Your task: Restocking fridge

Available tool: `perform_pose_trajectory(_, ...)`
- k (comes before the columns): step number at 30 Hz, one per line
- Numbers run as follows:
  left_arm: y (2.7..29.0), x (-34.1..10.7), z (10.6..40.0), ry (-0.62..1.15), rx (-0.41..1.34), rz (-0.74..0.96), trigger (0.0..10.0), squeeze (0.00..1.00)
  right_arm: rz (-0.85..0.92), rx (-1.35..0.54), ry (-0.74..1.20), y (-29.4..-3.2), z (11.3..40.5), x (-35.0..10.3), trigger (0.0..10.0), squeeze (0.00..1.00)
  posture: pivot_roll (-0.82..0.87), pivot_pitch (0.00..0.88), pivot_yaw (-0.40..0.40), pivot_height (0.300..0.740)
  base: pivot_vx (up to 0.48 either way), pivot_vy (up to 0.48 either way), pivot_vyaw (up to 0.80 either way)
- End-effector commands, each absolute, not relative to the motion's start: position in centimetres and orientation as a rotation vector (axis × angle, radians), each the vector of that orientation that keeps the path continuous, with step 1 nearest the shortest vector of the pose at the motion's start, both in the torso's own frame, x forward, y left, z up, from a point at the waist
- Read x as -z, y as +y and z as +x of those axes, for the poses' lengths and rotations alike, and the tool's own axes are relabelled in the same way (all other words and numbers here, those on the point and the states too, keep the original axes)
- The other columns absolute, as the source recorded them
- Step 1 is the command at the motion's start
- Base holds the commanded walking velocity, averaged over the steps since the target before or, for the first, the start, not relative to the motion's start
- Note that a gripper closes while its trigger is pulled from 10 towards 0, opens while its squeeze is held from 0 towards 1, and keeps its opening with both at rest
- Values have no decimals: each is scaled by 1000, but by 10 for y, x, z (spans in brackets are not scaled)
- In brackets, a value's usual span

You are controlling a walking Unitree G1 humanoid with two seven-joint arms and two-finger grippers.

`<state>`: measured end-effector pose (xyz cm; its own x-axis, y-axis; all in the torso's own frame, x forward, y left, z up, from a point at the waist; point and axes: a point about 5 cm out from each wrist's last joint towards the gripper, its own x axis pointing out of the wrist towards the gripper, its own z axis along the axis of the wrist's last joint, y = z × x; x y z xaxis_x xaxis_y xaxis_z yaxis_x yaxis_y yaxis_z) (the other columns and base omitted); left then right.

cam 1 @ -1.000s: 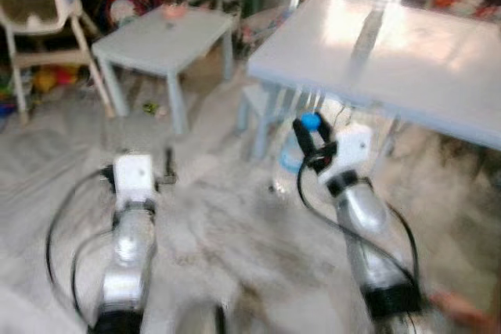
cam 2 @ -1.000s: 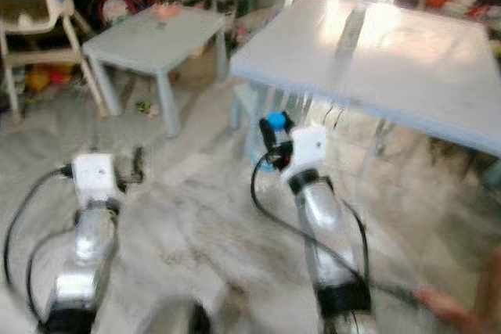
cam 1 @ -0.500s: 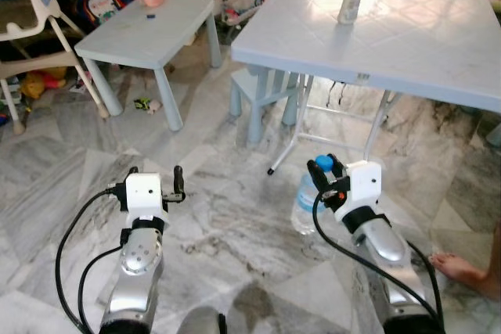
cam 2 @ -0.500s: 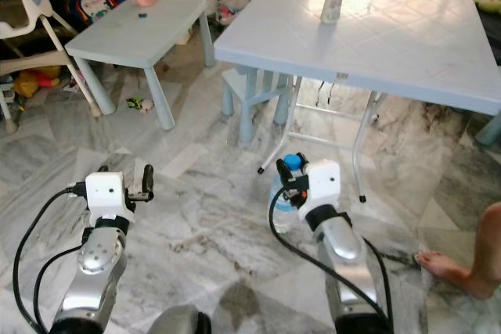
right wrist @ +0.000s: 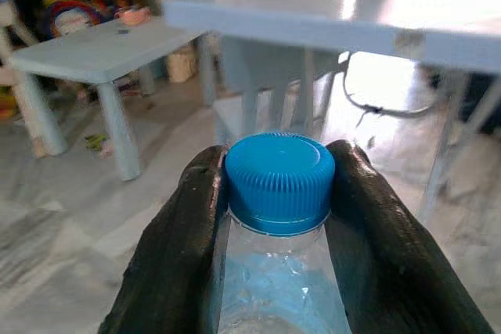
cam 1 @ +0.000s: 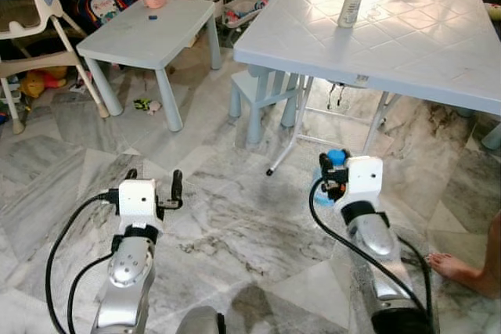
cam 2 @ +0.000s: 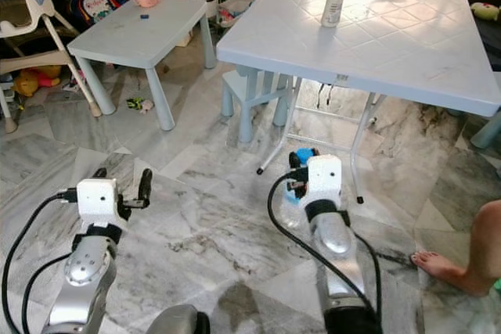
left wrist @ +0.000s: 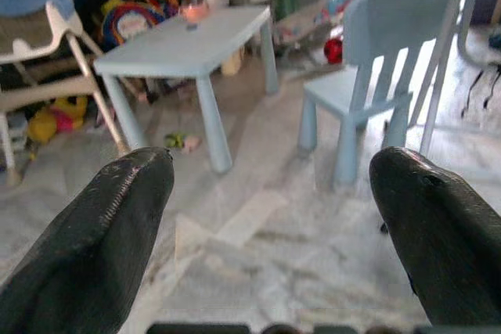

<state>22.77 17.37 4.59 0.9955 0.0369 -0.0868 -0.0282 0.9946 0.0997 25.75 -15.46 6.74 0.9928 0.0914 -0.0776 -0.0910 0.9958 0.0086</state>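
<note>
Bottle (right wrist: 278,271) neck clamped between right hand (right wrist: 279,193) fingers.

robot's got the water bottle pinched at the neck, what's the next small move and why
Probably keep the right gripper shut and carry on walking. Its fingers clamp the water bottle just under the blue cap, so the hold looks secure. No fridge is in sight ahead, just the white table and marble floor. The left gripper is open, free for a door.
</note>
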Motion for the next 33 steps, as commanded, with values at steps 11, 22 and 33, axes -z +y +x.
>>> perform_pose_trajectory(11, 173, -45, 233, 116, -57, 119, 10000, 0, -10, -139, 18, -154, 260, -83, 10000, 0, 76, 0, 1, 740, 0, 0, 655)
perform_pose_trajectory(22, 181, -59, 240, 46, -160, 139, 10000, 0, -11, -162, -23, -151, 278, -94, 10000, 0, 81, 0, 1, 740, 0, 0, 796)
perform_pose_trajectory(33, 172, -60, 254, 23, -154, 206, 10000, 0, -13, -191, -44, -145, 283, -96, 10000, 0, 76, 0, -2, 740, 0, 0, 794)
